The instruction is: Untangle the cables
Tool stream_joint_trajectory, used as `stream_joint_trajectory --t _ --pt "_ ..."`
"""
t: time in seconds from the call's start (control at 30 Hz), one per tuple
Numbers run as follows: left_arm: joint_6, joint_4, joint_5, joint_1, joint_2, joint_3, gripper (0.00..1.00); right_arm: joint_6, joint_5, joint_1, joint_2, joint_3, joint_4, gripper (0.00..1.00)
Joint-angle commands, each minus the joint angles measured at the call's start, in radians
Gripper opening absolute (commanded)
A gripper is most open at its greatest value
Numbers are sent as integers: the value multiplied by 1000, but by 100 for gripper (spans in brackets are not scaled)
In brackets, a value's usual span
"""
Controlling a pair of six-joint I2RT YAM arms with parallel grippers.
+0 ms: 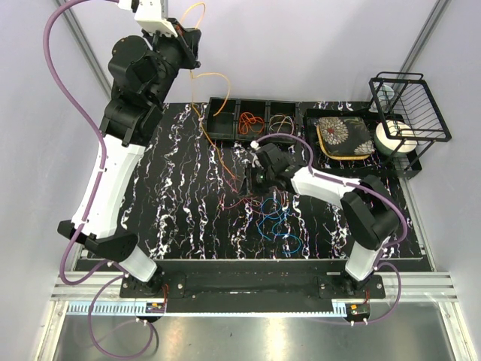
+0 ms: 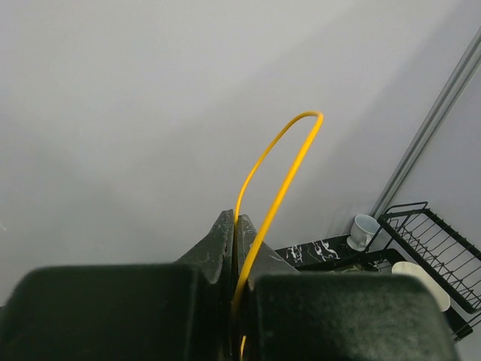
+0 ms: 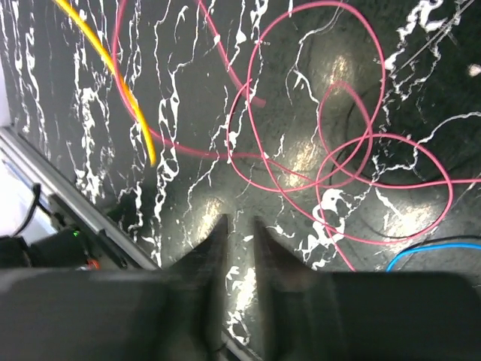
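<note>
The left gripper (image 2: 237, 219) is held high above the far-left corner of the black marbled table (image 1: 173, 195); its fingers are pressed together on a yellow cable (image 2: 304, 115), which is pinched between them; a narrow loop of this cable is seen rising above the fingertips, and in the top view its length is seen hanging down to the table surface, where it runs into the other cables (image 1: 267, 210); these are spread in a loose tangle near the middle of the table, red strands on the far side and blue ones on the near side. The right gripper (image 3: 240, 222) is lowered close over the far-left edge of that tangle; its fingers are seen a narrow gap apart, somewhat blurred, and nothing is seen between them; just beyond them overlapping loops of a pink-red cable (image 3: 340, 84) lie flat, with a blue cable (image 3: 436, 247) to one side. More coiled cables are kept in a black compartment tray (image 1: 259, 100) at the far edge; a wire dish rack (image 1: 421, 105) stands at the far-right corner.
</note>
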Motion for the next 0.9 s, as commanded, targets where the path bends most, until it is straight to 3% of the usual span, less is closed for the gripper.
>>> stream_joint_trajectory --t 0.0,0.07,0.27,0.4,0.43,0.5,0.53,0.63,0.87 --pt "27 59 -27 3 -26 7 0 -6 83 9 -85 -37 -3 11" --pt "41 70 -32 3 -23 7 0 -6 149 8 -143 -68 -39 0" --pt "93 81 -62 5 -3 31 0 -12 303 5 -316 -175 -181 0" --pt "102 76 -70 5 7 41 0 16 291 5 -404 -224 -182 0" --pt "91 82 -64 5 4 30 0 14 266 5 -404 -226 -162 19" --pt "79 99 -56 5 -5 10 0 8 167 5 -381 -230 -72 41" --pt "68 104 -55 6 -6 -5 0 7 145 5 -366 -224 -47 58" --pt "58 105 -52 5 -11 -12 0 -15 99 11 -283 -151 16 69" --pt "56 101 -40 6 -14 -7 0 -70 64 14 -44 19 87 77"
